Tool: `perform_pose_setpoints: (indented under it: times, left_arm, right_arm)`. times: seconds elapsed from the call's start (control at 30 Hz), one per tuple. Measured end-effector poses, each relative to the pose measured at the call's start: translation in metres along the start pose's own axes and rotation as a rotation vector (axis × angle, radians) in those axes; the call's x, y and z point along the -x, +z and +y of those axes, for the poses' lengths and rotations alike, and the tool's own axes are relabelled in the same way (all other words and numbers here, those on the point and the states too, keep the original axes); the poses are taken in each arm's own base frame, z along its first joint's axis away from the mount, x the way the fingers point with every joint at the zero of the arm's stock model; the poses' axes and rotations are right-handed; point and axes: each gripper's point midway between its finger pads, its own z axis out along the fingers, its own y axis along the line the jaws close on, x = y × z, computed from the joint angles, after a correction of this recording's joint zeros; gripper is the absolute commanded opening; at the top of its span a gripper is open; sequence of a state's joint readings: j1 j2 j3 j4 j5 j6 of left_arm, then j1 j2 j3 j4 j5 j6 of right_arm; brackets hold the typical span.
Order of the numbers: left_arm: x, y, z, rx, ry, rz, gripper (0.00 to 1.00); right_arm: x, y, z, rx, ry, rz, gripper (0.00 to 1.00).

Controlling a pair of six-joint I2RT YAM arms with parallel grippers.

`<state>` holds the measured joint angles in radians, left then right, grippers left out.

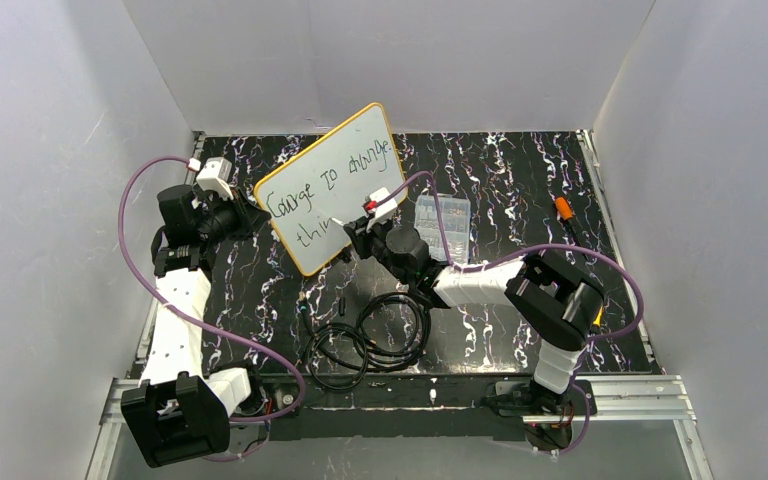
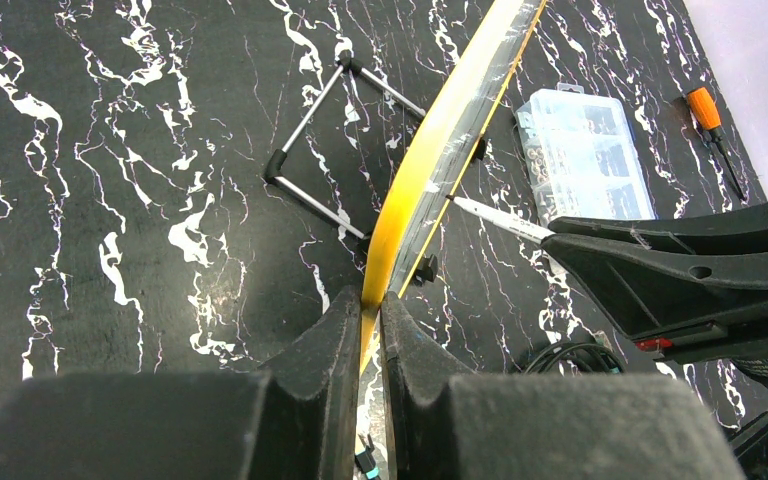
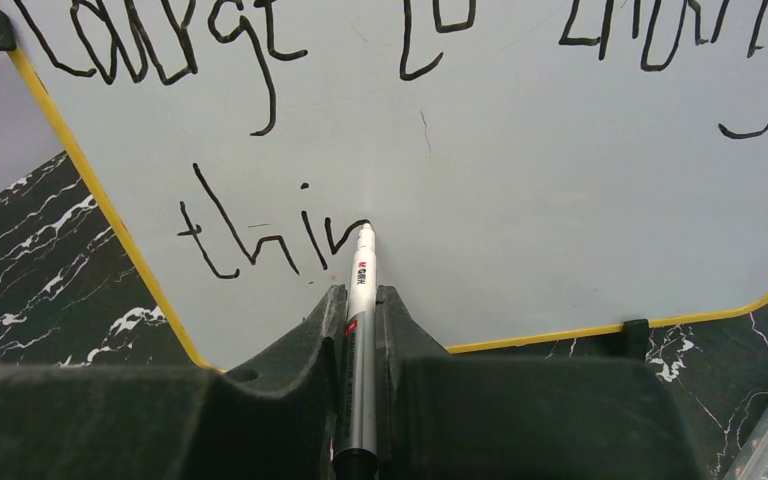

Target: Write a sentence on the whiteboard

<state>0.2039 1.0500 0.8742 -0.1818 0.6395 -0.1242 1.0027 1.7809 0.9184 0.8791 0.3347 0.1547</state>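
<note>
The whiteboard [image 1: 335,180] with its yellow rim stands tilted at the table's middle; it shows edge-on [image 2: 438,150] in the left wrist view and face-on [image 3: 520,200] in the right wrist view. My left gripper [image 2: 364,305] is shut on its rim at the left edge [image 1: 252,212]. The sentence [image 1: 325,180] reads "Courage to change" on the upper line, with "thin" [image 3: 260,240] below it. My right gripper [image 3: 360,295] is shut on a silver marker [image 3: 361,330], and the marker's tip [image 3: 365,230] touches the board at the end of "thin".
A clear compartmented box [image 1: 442,217] lies right of the board, and an orange-handled screwdriver [image 1: 564,210] further right. Black coiled cables [image 1: 365,340] lie near the front. A wire stand [image 2: 325,140] sits behind the board. White walls close in on three sides.
</note>
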Motion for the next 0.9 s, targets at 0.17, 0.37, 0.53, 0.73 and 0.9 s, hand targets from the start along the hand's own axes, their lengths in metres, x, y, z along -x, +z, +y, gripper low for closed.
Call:
perform_pose_setpoints:
  times: [0.17,0.37,0.53,0.73,0.9]
  left_arm:
    - [0.0,0.0,0.0,0.0,0.0,0.0,0.0]
    - [0.0,0.0,0.0,-0.001,0.0,0.0,0.0]
    - [0.0,0.0,-0.001,-0.004,0.0,0.001,0.0]
    - [0.0,0.0,-0.001,-0.004,0.0,0.001,0.0]
    - [0.0,0.0,-0.001,-0.004,0.0,0.001,0.0]
  right_arm:
    - [0.0,0.0,-0.001,-0.004,0.003,0.0,0.01]
    - [-0.006,-0.002,-0.002,-0.007,0.017,0.013,0.01]
    - [-0.025,-0.008,-0.007,-0.022,0.011,0.06,0.01]
    - [-0.025,-0.009,-0.01,-0.036,0.011,0.059,0.01]
    - [-0.023,-0.009,-0.013,-0.052,0.007,0.051,0.01]
